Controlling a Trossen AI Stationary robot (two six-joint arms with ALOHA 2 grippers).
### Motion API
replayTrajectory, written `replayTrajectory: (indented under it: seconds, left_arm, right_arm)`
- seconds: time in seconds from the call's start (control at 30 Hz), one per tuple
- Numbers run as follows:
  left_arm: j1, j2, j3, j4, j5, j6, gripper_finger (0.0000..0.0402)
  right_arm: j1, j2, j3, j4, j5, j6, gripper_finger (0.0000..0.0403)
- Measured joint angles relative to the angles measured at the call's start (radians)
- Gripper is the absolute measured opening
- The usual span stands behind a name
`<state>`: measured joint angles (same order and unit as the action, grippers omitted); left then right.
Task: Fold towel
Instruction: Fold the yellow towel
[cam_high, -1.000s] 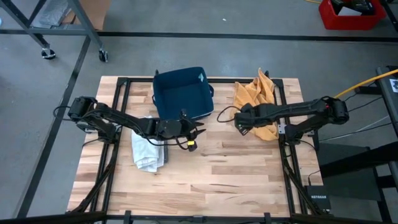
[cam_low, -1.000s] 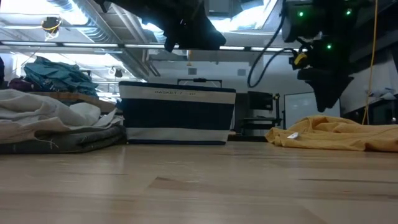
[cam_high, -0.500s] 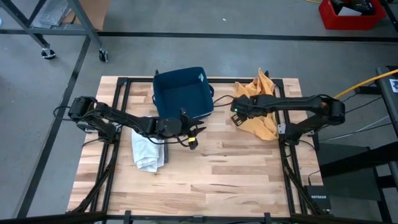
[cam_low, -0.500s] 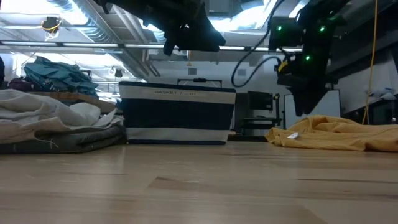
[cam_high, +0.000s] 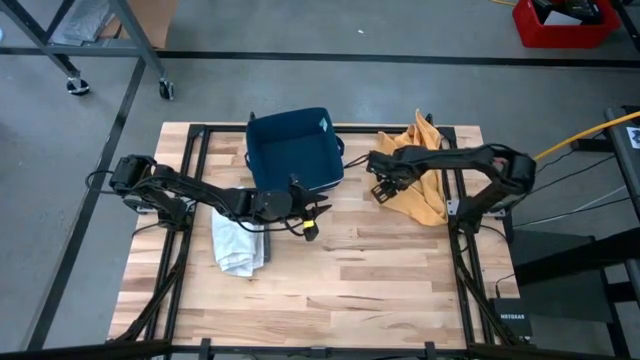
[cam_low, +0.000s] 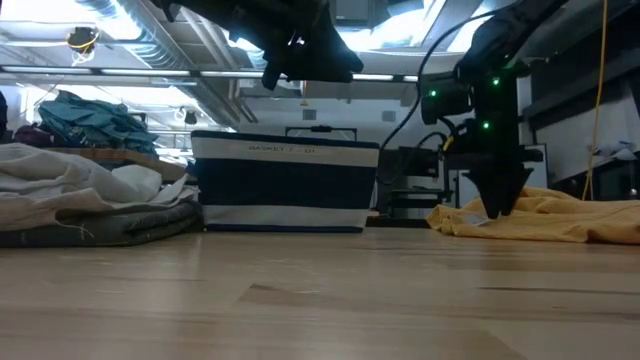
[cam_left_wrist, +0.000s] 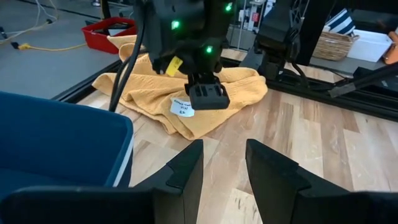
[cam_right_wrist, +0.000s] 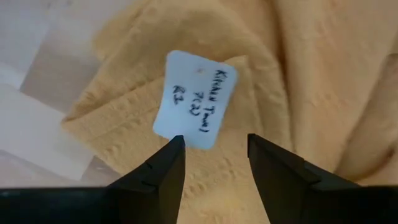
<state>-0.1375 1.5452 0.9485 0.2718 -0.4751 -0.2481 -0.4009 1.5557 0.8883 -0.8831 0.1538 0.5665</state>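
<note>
One towel (cam_right_wrist: 261, 93) — directly under open right hand (cam_right_wrist: 211, 155).

Right gripper (cam_low: 497, 203) low over yellow towel (cam_low: 545, 216)
Striped basket (cam_low: 285, 185) center far on counter (cam_low: 320, 300); pale cloth pile (cam_low: 90, 200) left; left gripper (cam_low: 300, 55) hangs high above basket.

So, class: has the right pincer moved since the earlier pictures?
Yes. In the high view the right pincer has shifted toward the blue basket and now hovers, open, over the yellow towel's tagged corner.
</note>
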Motion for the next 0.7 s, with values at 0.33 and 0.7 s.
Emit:
replayTrajectory:
  seconds: [0.33, 0.7]
  left_arm:
    - [0.000, 0.000, 0.000, 0.000, 0.000, 0.000, 0.0114]
    - [0.000, 0.000, 0.000, -0.002, 0.000, 0.001, 0.0114]
  right_arm:
    - [0.000, 0.065, 0.000, 0.014, 0.046, -0.060, 0.0177]
    - [0.001, 0.065, 0.002, -0.009, 0.048, -0.182, 0.0177]
